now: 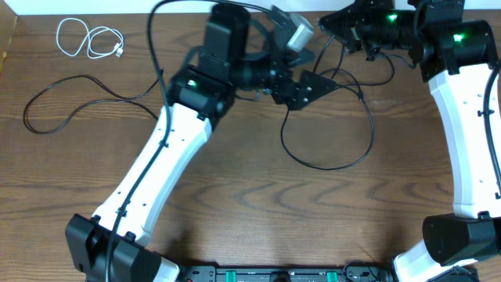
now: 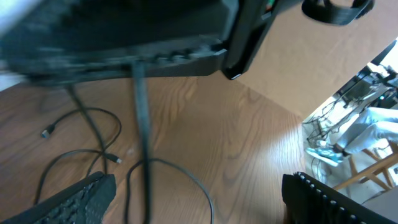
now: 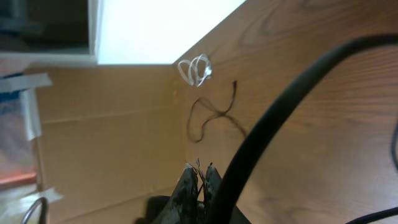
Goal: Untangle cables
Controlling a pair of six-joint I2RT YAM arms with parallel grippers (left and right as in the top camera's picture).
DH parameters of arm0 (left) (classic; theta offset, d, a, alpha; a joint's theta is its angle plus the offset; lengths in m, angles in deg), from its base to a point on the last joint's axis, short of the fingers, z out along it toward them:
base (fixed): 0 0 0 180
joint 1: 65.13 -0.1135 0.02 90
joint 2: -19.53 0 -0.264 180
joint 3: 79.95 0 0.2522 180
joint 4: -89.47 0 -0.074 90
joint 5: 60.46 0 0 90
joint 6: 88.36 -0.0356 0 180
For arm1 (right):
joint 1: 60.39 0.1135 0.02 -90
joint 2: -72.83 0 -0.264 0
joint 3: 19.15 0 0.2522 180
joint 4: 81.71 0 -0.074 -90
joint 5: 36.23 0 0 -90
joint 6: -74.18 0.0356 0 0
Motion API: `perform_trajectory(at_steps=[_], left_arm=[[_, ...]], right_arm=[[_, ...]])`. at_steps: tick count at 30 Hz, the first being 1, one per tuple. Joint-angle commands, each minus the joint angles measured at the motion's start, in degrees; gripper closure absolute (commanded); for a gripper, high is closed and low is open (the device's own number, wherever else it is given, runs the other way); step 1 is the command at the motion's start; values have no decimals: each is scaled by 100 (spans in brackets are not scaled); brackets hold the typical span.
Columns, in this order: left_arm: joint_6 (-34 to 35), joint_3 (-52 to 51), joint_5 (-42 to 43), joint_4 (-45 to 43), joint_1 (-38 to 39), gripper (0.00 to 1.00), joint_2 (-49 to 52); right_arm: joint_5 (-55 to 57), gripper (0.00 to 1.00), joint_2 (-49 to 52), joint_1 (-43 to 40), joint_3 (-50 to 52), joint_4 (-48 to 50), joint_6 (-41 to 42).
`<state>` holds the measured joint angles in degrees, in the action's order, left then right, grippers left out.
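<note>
Cables spread over the table (image 1: 250, 204)

The white cable (image 1: 88, 39) sits coiled in the far-left corner with a black cable (image 1: 74, 106) snaking near it. The left gripper (image 2: 198, 186) is spread wide over a looped black cable (image 1: 329, 153) mid-table. The right gripper (image 3: 200, 171) is pinched closed.

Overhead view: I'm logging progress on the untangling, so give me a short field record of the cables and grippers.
white cable: coiled, far left corner, apart from the others
left black cable: lying loose, alone, at the left
black cable loop: centre, by the left gripper
left gripper: jaws open, black cable below
right gripper: jaws shut; grip contents unclear
</note>
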<state>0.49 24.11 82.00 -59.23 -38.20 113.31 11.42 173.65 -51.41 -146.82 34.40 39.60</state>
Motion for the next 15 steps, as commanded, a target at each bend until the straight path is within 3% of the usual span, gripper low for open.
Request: perform_trajectory(at_steps=[1, 11, 15], left_arm=[[-35, 2, -538, -33, 164, 12, -35], [-35, 2, -713, -76, 160, 44, -35], [-35, 2, -715, -76, 122, 45, -35]], right_arm=[[-529, 99, -74, 39, -94, 179, 354], [-872, 99, -76, 17, -94, 236, 409], [-848, 99, -76, -61, -94, 168, 245]])
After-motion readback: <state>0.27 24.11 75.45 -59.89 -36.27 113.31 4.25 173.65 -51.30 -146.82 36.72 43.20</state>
